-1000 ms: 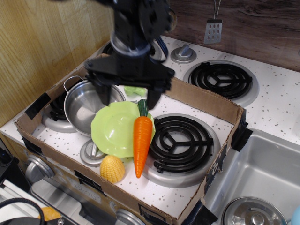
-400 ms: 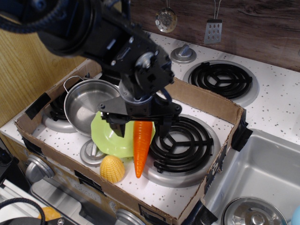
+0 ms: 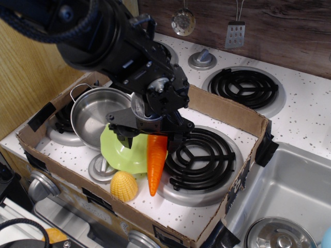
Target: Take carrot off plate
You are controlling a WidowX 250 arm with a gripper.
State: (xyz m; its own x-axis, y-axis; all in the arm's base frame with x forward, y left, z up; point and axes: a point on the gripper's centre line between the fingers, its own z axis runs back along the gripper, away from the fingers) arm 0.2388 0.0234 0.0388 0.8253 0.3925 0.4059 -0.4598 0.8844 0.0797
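The orange carrot lies with its tip pointing to the front, partly on the right edge of the lime-green plate and partly on the black burner. Its green stem end is hidden under the arm. My gripper is low over the carrot's thick upper end. It is open, with one dark finger on the left over the plate and the other on the right, and a gap shows only on the left side of the carrot.
A steel pot stands just left of the plate. A yellow corn lies in front of it. A cardboard wall rings the area. A sink is at the right, and utensils hang at the back.
The gripper has come down from above the plate's back edge to straddle the carrot's upper end, hiding the stem. The carrot and plate have not moved.
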